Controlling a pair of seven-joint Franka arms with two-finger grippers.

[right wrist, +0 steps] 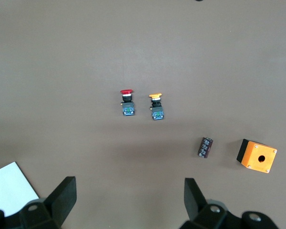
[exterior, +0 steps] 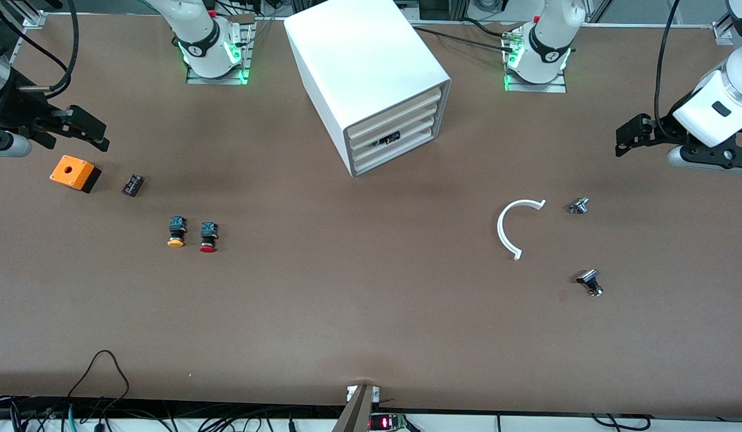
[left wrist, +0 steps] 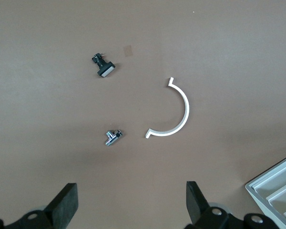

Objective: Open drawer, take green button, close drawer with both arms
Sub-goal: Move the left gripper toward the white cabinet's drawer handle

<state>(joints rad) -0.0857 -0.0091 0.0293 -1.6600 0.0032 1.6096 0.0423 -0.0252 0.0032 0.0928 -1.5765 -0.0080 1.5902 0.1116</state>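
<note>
The white cabinet [exterior: 371, 72] stands between the two arm bases. Its four cream drawer slats [exterior: 401, 123] all sit pushed in. A small dark thing [exterior: 388, 140] shows in a gap between the slats. The green button is hidden. My left gripper [exterior: 626, 137] hangs open over the left arm's end of the table, and its wrist view shows its fingers [left wrist: 69, 195] wide apart over bare table, with a cabinet corner [left wrist: 276, 191] at the edge. My right gripper [exterior: 104, 137] hangs open above the orange box [exterior: 75, 173], and nothing lies between its fingers [right wrist: 66, 191].
A yellow-capped button [exterior: 176, 232] and a red-capped button [exterior: 208, 237] lie side by side near a small black cylinder [exterior: 132, 185]. A white half ring [exterior: 514, 225] and two small metal parts [exterior: 579, 206] [exterior: 591, 282] lie toward the left arm's end.
</note>
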